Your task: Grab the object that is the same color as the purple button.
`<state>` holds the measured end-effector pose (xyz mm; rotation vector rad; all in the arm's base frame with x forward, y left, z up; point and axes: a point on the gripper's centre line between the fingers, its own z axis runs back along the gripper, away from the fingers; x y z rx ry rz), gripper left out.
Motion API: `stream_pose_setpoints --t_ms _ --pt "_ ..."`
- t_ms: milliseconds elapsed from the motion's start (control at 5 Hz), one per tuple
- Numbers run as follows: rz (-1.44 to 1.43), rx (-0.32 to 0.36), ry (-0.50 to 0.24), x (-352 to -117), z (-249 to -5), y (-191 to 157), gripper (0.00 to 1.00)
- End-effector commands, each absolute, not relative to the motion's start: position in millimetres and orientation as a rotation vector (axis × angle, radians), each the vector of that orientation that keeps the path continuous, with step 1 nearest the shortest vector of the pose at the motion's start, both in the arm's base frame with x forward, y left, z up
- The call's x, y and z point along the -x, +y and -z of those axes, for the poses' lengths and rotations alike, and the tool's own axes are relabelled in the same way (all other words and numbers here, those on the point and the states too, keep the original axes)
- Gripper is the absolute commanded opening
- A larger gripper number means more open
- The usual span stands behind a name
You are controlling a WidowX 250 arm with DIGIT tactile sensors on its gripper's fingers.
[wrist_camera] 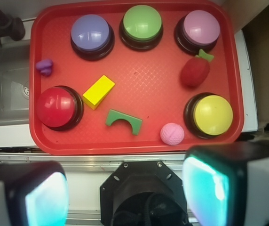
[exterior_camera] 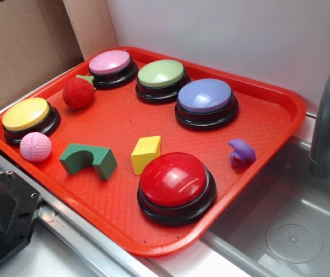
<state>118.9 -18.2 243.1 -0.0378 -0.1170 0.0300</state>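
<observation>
We see a red tray (exterior_camera: 272, 124) holding five buttons and several small toys, set beside a grey sink (exterior_camera: 286, 231) with a faucet (exterior_camera: 329, 121). The small purple toy piece (exterior_camera: 241, 152) lies near the tray's edge on the sink side, between the purple button (exterior_camera: 206, 101) and the bigger red button (exterior_camera: 176, 186), touching neither. It is lumpy and curled; its exact shape is hard for us to make out at this size.

In the wrist view the same piece (wrist_camera: 44, 66) sits at the tray's left edge, just below the purple button (wrist_camera: 91, 35) and above the red button (wrist_camera: 57, 107).

Along the far row stand the purple button, a green button (exterior_camera: 161, 79) and a pink-topped button (exterior_camera: 111, 67). A yellow button (exterior_camera: 28, 118) sits at the near right corner. A red strawberry toy (exterior_camera: 78, 92) rests just beside the pink-topped button. A pink dimpled ball (exterior_camera: 36, 146) lies close to the yellow button. A green arch block (exterior_camera: 87, 160) and a yellow block (exterior_camera: 146, 153) lie in the middle, near each other but apart.

The gripper (wrist_camera: 125, 188) hangs well back from the tray, over the counter edge. Its two fingers (wrist_camera: 45, 197) are spread wide apart with nothing between them.
</observation>
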Motion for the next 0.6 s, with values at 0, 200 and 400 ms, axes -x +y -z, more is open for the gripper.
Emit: stream_pose_setpoints --t_ms 0,200,400 --pt "-0.030 0.038 -0.117 -119 -243 -18 1.00" --pt "0.059 0.005 -0.198 -137 -237 -24 1.00" --pt "0.250 -0.053 -0.291 -165 -227 -40 1.00"
